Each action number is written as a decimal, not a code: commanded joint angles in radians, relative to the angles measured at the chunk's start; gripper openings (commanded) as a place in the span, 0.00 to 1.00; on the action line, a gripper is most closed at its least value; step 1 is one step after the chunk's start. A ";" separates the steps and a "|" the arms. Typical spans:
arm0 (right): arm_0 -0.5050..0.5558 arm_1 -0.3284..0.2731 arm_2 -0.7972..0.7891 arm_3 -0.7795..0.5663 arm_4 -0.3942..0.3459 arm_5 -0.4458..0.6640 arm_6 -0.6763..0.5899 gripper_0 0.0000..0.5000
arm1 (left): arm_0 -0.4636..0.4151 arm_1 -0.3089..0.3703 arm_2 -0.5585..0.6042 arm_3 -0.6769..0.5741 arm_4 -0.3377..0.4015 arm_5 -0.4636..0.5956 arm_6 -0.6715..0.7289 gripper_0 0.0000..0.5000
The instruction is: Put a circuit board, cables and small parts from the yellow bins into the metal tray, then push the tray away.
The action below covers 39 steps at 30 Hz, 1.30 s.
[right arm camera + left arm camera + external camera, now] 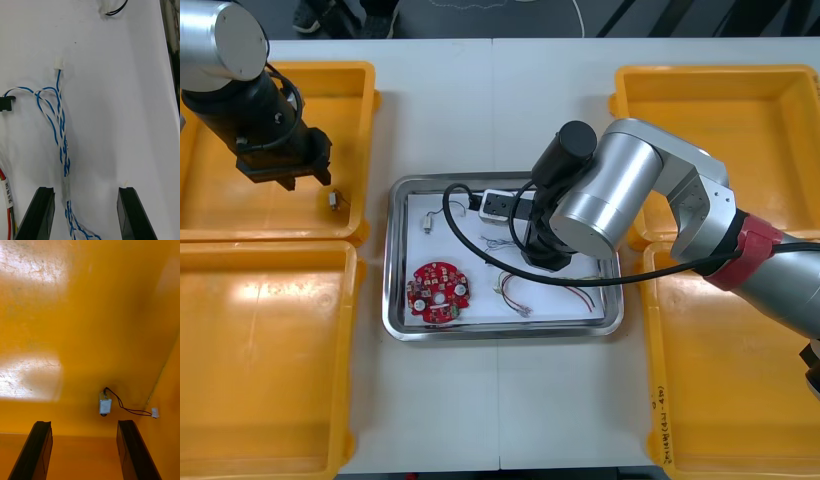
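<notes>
The metal tray (394, 300), white inside, holds a red circuit board (438, 291), a small metal part (427, 226) with a thin black wire, a twisted blue and white cable (498, 243) and a red and yellow cable (514, 291). My right gripper (545, 256) hangs low inside the tray. It is open (85, 213), and the blue and white cable (60, 123) runs between its fingers untouched. My left gripper (288, 178) is open (85, 450) over the far left yellow bin (220, 205). A small metal part (105, 406) with a thin black wire lies just beyond its fingers.
Two yellow bins flank each side; the near left bin (260, 360), far right bin (740, 120) and near right bin (740, 400) look bare. The small metal part (334, 199) lies by the far left bin's right wall. The red and yellow cable (7, 210) lies beside my right gripper.
</notes>
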 commanded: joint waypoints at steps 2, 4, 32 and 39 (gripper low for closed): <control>-0.049 0.015 -0.003 -0.006 0.019 -0.004 0.008 1.00 | -0.054 -0.031 -0.002 -0.006 0.003 0.003 -0.060 1.00; -0.053 0.013 -0.015 -0.007 0.015 0.002 0.008 1.00 | -0.054 -0.038 -0.002 -0.005 0.000 0.003 -0.060 1.00; -0.070 -0.083 -0.564 -0.128 -0.247 0.568 -0.055 1.00 | -0.053 -0.098 -0.005 0.133 -0.036 -0.109 -0.121 1.00; -0.026 -0.100 -0.664 -0.170 -0.251 0.588 -0.187 1.00 | -0.054 -0.106 -0.003 0.149 -0.046 -0.119 -0.132 1.00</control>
